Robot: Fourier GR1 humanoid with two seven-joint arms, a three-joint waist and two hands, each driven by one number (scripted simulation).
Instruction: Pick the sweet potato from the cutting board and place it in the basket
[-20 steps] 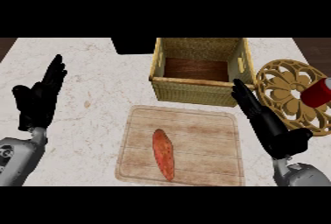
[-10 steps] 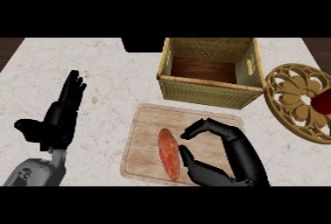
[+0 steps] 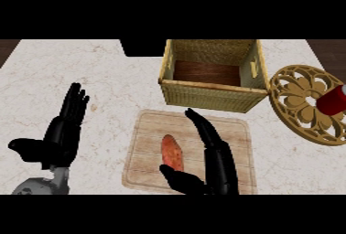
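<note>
An orange sweet potato (image 3: 171,152) lies lengthwise on the pale wooden cutting board (image 3: 145,146) in the lower middle. My right hand (image 3: 215,157) rests over the board just right of it, fingers straight and pointing toward the basket, thumb below the potato's near end; none of it curls round the potato. The woven basket (image 3: 209,95) stands right behind the board, showing a dark wooden floor with nothing on it. At the left my left hand (image 3: 62,132) stays open over the counter, fingers up.
An ornate golden round trivet (image 3: 304,107) lies at the right with a red cup (image 3: 333,99) on it. A dark block (image 3: 143,47) sits at the counter's back edge, left of the basket. Marble counter extends to the left.
My right hand has straightened its curled fingers and now lies alongside the sweet potato. The view has shifted slightly; the left hand stays open.
</note>
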